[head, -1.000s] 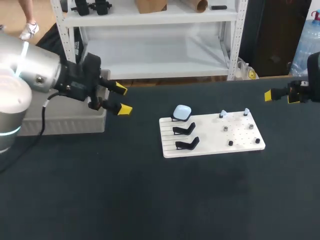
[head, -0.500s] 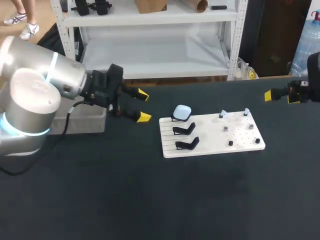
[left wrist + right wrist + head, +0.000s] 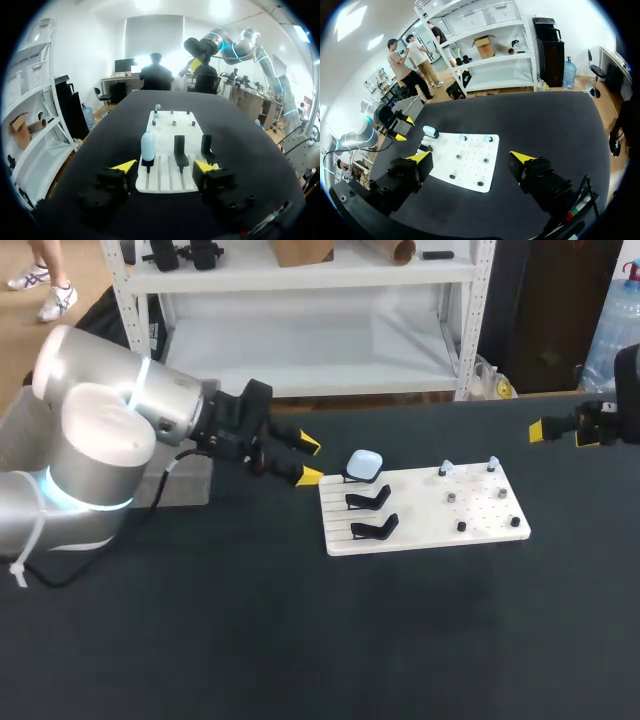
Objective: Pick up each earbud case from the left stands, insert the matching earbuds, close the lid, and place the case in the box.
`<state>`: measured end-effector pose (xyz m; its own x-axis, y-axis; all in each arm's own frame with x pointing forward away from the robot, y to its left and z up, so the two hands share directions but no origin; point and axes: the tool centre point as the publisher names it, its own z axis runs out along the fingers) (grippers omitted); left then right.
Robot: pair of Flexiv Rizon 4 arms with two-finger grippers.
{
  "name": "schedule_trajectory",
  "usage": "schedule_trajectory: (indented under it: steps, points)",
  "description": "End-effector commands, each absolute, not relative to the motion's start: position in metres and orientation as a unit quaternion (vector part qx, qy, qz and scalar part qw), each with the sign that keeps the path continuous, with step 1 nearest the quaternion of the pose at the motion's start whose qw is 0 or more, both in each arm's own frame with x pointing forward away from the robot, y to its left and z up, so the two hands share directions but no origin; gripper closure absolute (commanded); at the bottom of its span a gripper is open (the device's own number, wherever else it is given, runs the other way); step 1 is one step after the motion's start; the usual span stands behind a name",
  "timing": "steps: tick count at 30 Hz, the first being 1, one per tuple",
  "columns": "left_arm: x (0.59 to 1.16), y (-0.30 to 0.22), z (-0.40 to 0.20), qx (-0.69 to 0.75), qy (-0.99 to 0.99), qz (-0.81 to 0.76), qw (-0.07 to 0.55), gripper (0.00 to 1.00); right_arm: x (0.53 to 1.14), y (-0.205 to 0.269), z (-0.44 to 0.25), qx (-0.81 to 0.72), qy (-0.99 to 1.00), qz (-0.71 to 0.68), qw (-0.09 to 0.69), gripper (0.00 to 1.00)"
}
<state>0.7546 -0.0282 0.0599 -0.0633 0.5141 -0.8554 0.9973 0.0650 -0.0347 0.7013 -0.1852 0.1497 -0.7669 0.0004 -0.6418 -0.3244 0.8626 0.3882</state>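
Seemingly, case [image 3: 364, 464] just beyond left claw [image 3: 308, 460].

The table [image 3: 250, 640] wears a dark matt covering. The white board [image 3: 420, 525] looks smooth plastic; the earbud case [image 3: 364, 462] glossy; the left arm [image 3: 100, 430] satin silver.

The left arm [image 3: 110, 435] extends in from the left, the left tool [image 3: 309, 461] with fingers spread apart; the right tool [image 3: 560, 434] hangs at the right edge, fingers also apart.
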Motion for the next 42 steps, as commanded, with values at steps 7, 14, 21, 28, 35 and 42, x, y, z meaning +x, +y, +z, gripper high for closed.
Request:
schedule_trajectory:
  steps: [7, 14, 21, 28, 35, 42]
  points:
    - [0.771, -0.047, 0.048, 0.593, 0.634, -0.357, 0.346, 0.49, 0.701, -0.186, 0.15, -0.09, 0.907, 0.247, 0.329, 0.0]
    - [0.776, -0.056, 0.042, 0.594, 0.63, -0.36, 0.347, 0.46, 0.701, -0.186, 0.15, -0.09, 0.907, 0.247, 0.329, 0.0]
    - [0.78, -0.062, 0.035, 0.594, 0.628, -0.363, 0.347, 0.33, 0.701, -0.186, 0.15, -0.09, 0.907, 0.247, 0.329, 0.0]
    - [0.784, -0.069, 0.031, 0.593, 0.629, -0.364, 0.346, 0.42, 0.701, -0.186, 0.15, -0.09, 0.907, 0.247, 0.329, 0.0]
    - [0.788, -0.075, 0.028, 0.593, 0.63, -0.365, 0.344, 0.42, 0.701, -0.186, 0.15, -0.09, 0.907, 0.247, 0.329, 0.0]
    - [0.793, -0.08, 0.027, 0.594, 0.629, -0.366, 0.342, 0.39, 0.701, -0.186, 0.15, -0.09, 0.907, 0.247, 0.329, 0.0]
